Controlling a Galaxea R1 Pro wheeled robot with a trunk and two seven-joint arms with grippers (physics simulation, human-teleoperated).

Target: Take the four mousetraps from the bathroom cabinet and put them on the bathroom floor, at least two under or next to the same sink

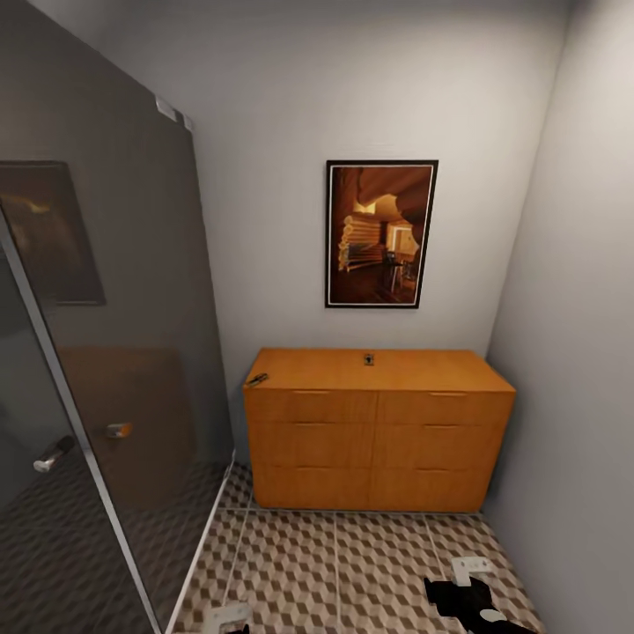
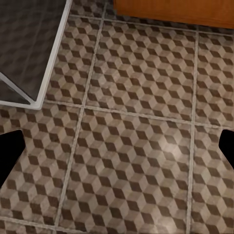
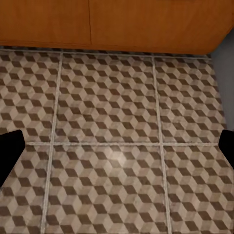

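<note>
Starting nearest the robot, the left gripper [image 1: 227, 616] and the right gripper [image 1: 471, 577] hang low over the bathroom floor [image 1: 352, 563], each with its fingers spread apart and nothing between them; in both wrist views the dark fingertips sit at opposite edges with bare cube-patterned tile between. To the robot's left stands a dark glass shower screen [image 1: 123, 352] with a chrome handle [image 1: 53, 454], its pale base rail [image 2: 48, 63] meeting the tiles. Beyond the grippers, against the back wall, stands the cabinet [image 1: 379, 440], its drawers all closed and its lower front visible in the right wrist view. Two small dark items rest on its flat top: one at the front left corner [image 1: 257, 379], one near the back edge at centre [image 1: 369, 358]; they are too small to confirm as mousetraps. Above the cabinet hangs a framed picture [image 1: 380, 233] in amber tones
</note>
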